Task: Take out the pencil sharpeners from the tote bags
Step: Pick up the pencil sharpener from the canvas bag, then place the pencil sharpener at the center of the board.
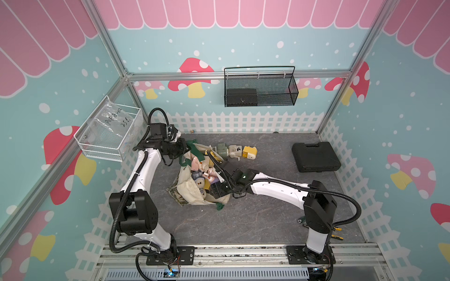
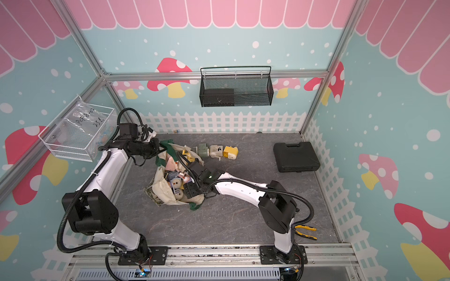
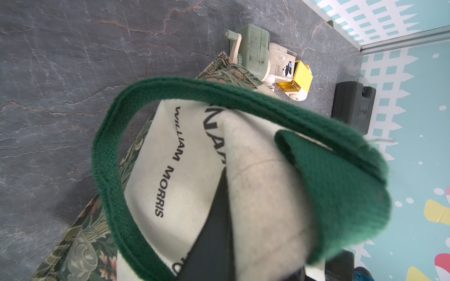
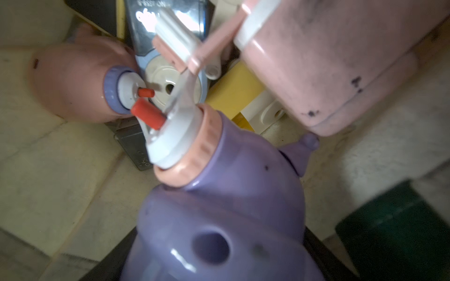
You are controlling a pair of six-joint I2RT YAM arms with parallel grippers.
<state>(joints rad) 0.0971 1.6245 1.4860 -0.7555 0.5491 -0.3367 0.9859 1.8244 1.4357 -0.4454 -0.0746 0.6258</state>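
The cream tote bag (image 1: 192, 192) lies open on the grey table in both top views, full of pastel pencil sharpeners. My left gripper (image 1: 186, 146) is shut on the bag's rim by its green handle (image 3: 146, 87). One black finger (image 3: 214, 231) presses the canvas. My right gripper (image 1: 210, 188) reaches into the bag. It is shut on a purple pencil sharpener (image 4: 231, 194), with a dark finger on each side. A pink sharpener (image 4: 328, 60), another pink one (image 4: 73, 80) and a blue one (image 4: 170, 80) crowd around it. Green (image 1: 222, 149), cream (image 1: 235, 150) and yellow (image 1: 249, 152) sharpeners stand on the table behind the bag.
A flat black case (image 1: 315, 157) lies at the back right. A black mesh basket (image 1: 260, 87) hangs on the back wall, and a white wire basket (image 1: 109, 136) hangs on the left wall. Yellow-handled pliers (image 2: 305, 231) lie by the right arm's base.
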